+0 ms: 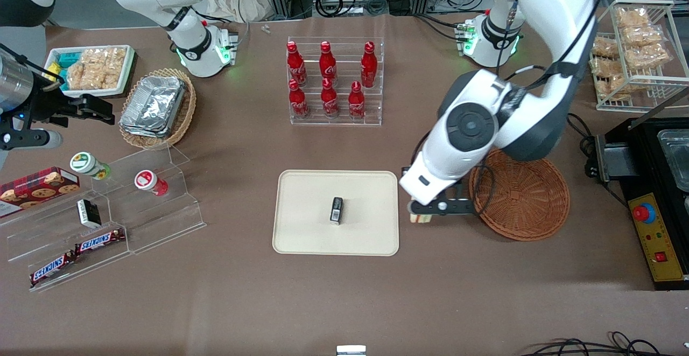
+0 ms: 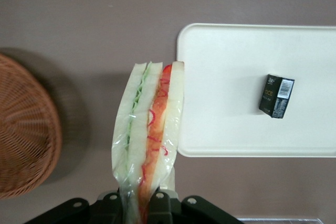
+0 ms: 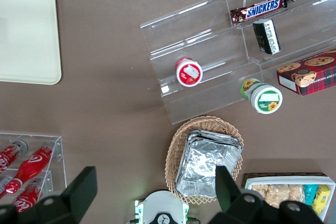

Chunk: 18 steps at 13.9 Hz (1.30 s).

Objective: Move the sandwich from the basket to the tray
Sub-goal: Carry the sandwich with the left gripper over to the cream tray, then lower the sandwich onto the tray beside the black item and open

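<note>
My gripper (image 1: 419, 211) hangs above the table between the basket (image 1: 530, 200) and the tray (image 1: 301, 227), shut on the sandwich (image 1: 417, 217). The wrist view shows the sandwich (image 2: 149, 129) as a wrapped wedge of white bread with orange-red and green filling, pinched at its narrow end between the fingers (image 2: 157, 203). Its wide end reaches the tray's rim (image 2: 181, 93). The reddish-brown wicker basket (image 2: 23, 135) lies beside it and looks empty. Most of the sandwich is hidden under the arm in the front view.
A small black box (image 1: 336, 209) lies on the tray. An acrylic rack of red bottles (image 1: 335, 80) stands farther from the front camera. Toward the parked arm's end are acrylic steps with snacks (image 1: 102, 221) and a tan basket of foil containers (image 1: 157, 107). A black appliance (image 1: 654, 205) stands beside the basket.
</note>
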Each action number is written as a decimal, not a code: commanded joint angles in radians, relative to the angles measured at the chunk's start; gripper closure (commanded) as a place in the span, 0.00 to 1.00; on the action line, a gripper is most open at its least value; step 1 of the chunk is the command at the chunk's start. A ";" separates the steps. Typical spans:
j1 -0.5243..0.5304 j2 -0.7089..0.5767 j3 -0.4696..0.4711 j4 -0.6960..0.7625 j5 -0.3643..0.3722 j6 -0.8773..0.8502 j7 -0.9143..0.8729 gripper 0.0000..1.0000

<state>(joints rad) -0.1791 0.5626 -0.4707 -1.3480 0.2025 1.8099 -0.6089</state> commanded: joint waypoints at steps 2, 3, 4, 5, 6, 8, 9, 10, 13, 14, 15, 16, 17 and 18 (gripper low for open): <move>-0.054 0.144 0.007 0.052 0.076 0.147 0.015 1.00; -0.054 0.175 0.007 0.052 0.110 0.199 0.014 1.00; -0.056 0.209 0.007 0.053 0.120 0.251 0.011 1.00; -0.056 0.247 0.009 0.055 0.120 0.303 0.003 1.00; -0.057 0.282 0.009 0.062 0.121 0.348 -0.024 1.00; -0.089 0.339 0.010 0.099 0.146 0.374 -0.128 1.00; -0.105 0.368 0.009 0.128 0.165 0.374 -0.178 1.00; -0.109 0.388 0.009 0.142 0.172 0.373 -0.210 1.00; -0.109 0.395 0.009 0.135 0.176 0.365 -0.219 1.00; -0.111 0.395 0.009 0.133 0.176 0.347 -0.218 1.00; -0.111 0.390 0.009 0.133 0.176 0.313 -0.218 1.00; -0.112 0.387 0.009 0.133 0.176 0.287 -0.213 1.00; -0.112 0.384 0.009 0.133 0.176 0.267 -0.210 1.00; -0.112 0.379 0.009 0.133 0.179 0.261 -0.213 1.00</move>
<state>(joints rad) -0.2783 0.9379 -0.4647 -1.2387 0.3554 2.1143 -0.7998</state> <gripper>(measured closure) 0.841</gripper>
